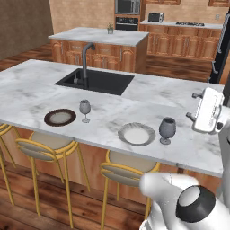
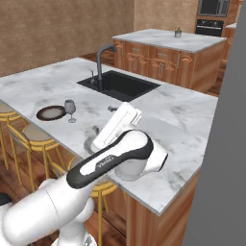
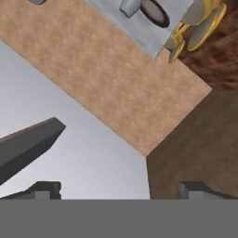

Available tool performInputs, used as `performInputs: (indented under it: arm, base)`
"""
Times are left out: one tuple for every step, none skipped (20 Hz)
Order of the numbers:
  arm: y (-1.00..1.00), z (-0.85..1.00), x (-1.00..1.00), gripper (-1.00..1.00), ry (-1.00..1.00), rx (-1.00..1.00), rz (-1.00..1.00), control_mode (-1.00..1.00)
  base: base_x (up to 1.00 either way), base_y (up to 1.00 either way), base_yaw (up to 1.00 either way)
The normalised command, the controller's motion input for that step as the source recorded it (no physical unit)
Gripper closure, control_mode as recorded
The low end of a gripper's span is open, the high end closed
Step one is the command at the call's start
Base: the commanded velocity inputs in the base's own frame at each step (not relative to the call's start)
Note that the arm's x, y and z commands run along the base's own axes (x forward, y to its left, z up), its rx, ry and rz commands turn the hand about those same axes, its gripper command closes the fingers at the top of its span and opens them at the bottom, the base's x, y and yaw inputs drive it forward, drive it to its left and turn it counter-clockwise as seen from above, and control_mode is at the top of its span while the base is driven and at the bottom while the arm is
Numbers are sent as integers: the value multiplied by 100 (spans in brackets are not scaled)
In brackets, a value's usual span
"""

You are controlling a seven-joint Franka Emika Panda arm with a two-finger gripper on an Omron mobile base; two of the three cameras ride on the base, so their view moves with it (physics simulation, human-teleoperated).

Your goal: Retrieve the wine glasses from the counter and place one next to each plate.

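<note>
Two smoky-grey wine glasses stand upright on the long marble island top (image 1: 36, 85) with the black sink. One wine glass (image 1: 85, 110) is just right of the dark brown plate (image 1: 59, 117). The other wine glass (image 1: 167, 130) is right of the grey-white plate (image 1: 136, 134). My gripper (image 1: 193, 106) hangs open and holds nothing, above the island's right end and apart from the nearer glass, its fingers pointing left. The right base view shows the brown plate (image 2: 51, 113), its glass (image 2: 70, 110) and the gripper (image 2: 102, 119). The hand view shows the gripper (image 3: 123, 190) wide open, with that plate (image 3: 155, 11) far off.
A dark faucet (image 1: 85, 60) rises at the near edge of the sink (image 1: 96, 81). Yellow-framed stools (image 1: 45, 146) line the island's near side. Behind the island stands a shorter marble counter (image 1: 99, 36) on brown cabinets. A dark fridge (image 1: 221, 54) is at the right.
</note>
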Motion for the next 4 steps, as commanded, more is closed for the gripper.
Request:
performInputs:
  arm:
    - [70,100,-53,-100,-17,0,1,-100]
    - [74,100,-58,-100,-17,0,1,-100]
    - [74,100,-59,-100,-19,0,1,-100]
    - [67,100,-59,-100,-21,0,1,-100]
  base:
    - [0,0,0]
    - [0,0,0]
    - [0,0,0]
    - [0,0,0]
